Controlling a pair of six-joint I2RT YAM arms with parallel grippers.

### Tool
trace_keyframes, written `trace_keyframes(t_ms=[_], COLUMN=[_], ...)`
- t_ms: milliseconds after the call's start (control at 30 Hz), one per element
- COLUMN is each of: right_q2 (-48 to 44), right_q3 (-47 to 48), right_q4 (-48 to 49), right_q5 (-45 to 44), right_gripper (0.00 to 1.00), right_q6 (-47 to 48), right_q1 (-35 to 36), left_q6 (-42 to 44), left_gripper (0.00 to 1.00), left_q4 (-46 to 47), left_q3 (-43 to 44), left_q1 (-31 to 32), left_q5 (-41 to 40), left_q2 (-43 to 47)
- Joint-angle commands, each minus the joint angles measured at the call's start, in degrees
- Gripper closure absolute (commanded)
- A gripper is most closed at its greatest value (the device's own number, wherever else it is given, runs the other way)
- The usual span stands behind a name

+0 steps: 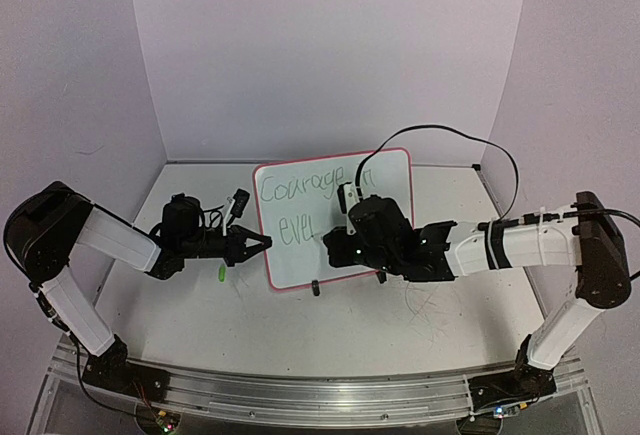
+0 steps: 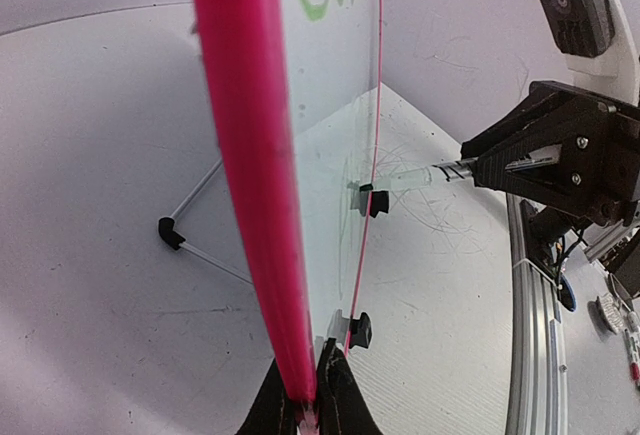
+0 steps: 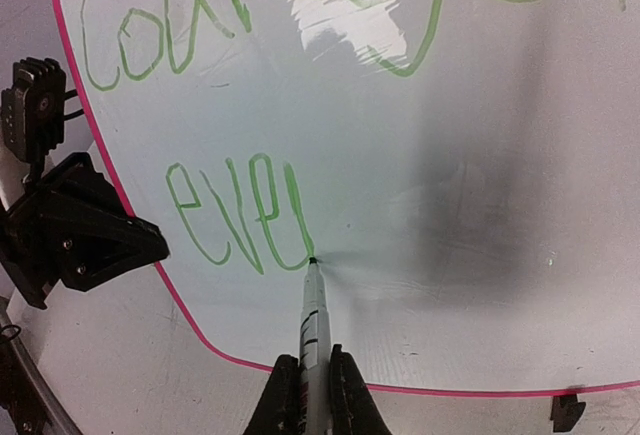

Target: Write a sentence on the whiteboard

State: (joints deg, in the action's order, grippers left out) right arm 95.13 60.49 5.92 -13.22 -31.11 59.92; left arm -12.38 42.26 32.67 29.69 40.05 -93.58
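Whiteboard [image 1: 295,263]: upright at centre of table [image 1: 200,315], on two black clip feet [image 2: 372,200]. Glossy white face, thin pink-red rim. Sentence [image 3: 240,220]: thin green handwriting, "Courage" above, "eve" plus one further stroke below. Marker [image 3: 313,315] tip touching board just right of that stroke. Right gripper [image 3: 310,395] clamped on marker. Left gripper [image 2: 305,400] clamped on board's left edge.
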Motion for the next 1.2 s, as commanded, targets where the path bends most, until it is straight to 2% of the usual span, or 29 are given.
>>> trace_keyframes(t_ms=[0, 400, 1167], right_q2=[0.4, 1.3, -0.9], right_q3=[1.9, 7.3, 2.1], right_q4=[-0.2, 0.0, -0.6], right_q5=[-2.1, -4.8, -1.3], right_gripper=[1.0, 1.0, 1.0], right_q6=[0.8, 3.7, 1.9], right_q1=[0.0, -1.2, -1.3], left_q6=[3.8, 3.8, 3.9], left_gripper=[1.0, 1.0, 1.0], left_q4=[-0.9, -1.0, -1.0], left_q3=[1.9, 2.0, 2.1], left_q1=[-0.3, -0.3, -0.3], left_q5=[-5.4, -5.2, -5.0], left_q2=[2.0, 2.1, 1.9])
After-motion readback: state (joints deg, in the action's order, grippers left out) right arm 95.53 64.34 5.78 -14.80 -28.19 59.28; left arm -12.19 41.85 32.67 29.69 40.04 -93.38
